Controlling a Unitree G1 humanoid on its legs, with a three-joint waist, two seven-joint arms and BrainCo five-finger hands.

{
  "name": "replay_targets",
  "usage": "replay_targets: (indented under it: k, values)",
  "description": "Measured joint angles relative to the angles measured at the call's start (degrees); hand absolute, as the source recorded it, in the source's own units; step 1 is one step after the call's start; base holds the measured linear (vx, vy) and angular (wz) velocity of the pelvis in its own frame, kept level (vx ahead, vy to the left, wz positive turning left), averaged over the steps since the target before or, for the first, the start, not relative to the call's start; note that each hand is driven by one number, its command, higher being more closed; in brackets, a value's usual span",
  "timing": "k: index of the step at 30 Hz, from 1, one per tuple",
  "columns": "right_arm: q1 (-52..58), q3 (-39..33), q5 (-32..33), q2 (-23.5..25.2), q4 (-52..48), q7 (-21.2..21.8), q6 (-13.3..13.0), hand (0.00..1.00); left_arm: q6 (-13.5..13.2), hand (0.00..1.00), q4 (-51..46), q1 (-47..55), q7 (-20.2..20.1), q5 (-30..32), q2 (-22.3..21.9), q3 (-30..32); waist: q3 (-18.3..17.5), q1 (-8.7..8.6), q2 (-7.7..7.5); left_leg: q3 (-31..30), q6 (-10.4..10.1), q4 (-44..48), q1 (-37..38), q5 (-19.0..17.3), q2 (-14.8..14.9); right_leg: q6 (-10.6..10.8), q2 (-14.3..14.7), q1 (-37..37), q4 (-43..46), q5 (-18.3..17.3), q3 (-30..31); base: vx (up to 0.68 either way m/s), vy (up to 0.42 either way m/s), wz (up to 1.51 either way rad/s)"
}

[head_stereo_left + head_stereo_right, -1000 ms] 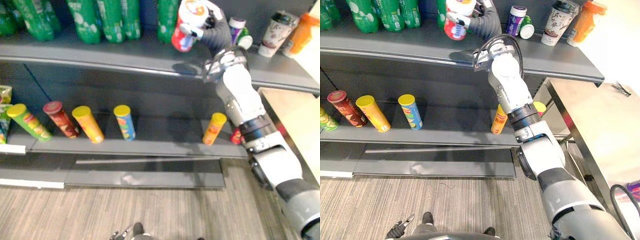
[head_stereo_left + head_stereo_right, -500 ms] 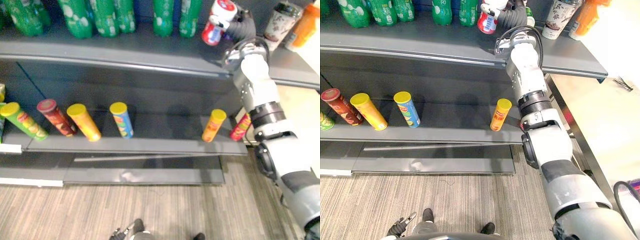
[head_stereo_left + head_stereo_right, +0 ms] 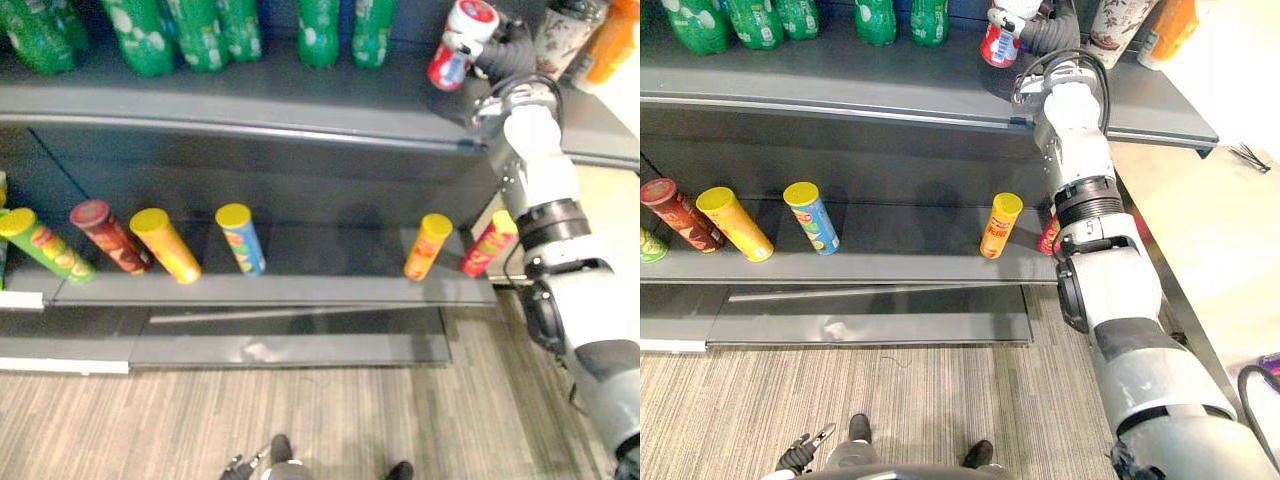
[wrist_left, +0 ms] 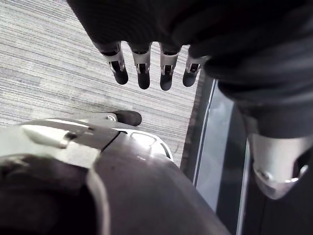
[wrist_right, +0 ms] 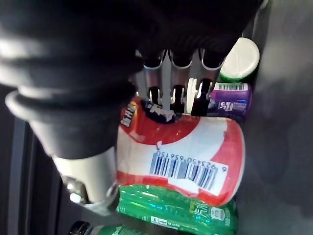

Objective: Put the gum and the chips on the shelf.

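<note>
- Saw the left hand [image 4: 143, 73] hanging low over the striped floor [image 3: 300, 420], fingers straight and slack, holding nothing.
- Found six chip tubes [image 3: 242, 240] standing on the lower shelf [image 3: 300, 290]. Counted a green tube [image 3: 45, 245], a dark red tube [image 3: 108, 238], a yellow tube [image 3: 165, 245] and a blue tube [image 3: 812, 218] grouped toward the left.
- Found an orange tube [image 3: 428, 246] and a red tube [image 3: 488, 245] near the right end, well apart from the rest.
- Saw the right hand [image 3: 503, 58] up at the upper shelf [image 3: 250, 100], fingers and thumb wrapped round the red-and-white gum canister [image 3: 460, 45].
- Saw the canister held tilted over the board; could not tell whether it touched.
- Noted a green bottle [image 5: 171, 210] just beside the canister, with more green bottles [image 3: 145, 35] in a row to the left.
- Noted a purple container [image 5: 230, 100] and a white-lidded container [image 5: 239, 61] just past the fingertips, crowding the back.
- Spotted a printed cup [image 3: 560, 35] and an orange bottle [image 3: 610, 50] farthest right.
</note>
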Motion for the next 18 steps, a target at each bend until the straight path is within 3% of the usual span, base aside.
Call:
replay_targets:
  k: [8, 18]
  values:
    - [0.9, 0.0, -1.6, -1.5, 0.0, 0.1, 0.1, 1.00, 0.0, 0.00, 0.0, 0.1, -0.1, 0.0, -0.1, 0.0, 1.0, -1.40, 0.40, 0.6, -0.1, 0.0, 0.4, -0.1, 0.1, 0.0, 0.0, 0.0, 0.1, 0.0, 0.7, 0.01, 0.002, -0.03]
    - [3.9, -1.5, -2.1, -1.7, 0.0, 0.2, 0.1, 1.00, 0.0, 0.00, 0.0, 0.2, -0.1, 0.0, -0.1, 0.0, 1.0, -1.53, 0.42, 1.5, -0.2, 0.0, 0.9, -0.1, 0.1, -0.2, 0.1, -0.2, 0.1, 0.1, 1.7, 0.02, 0.001, -0.05]
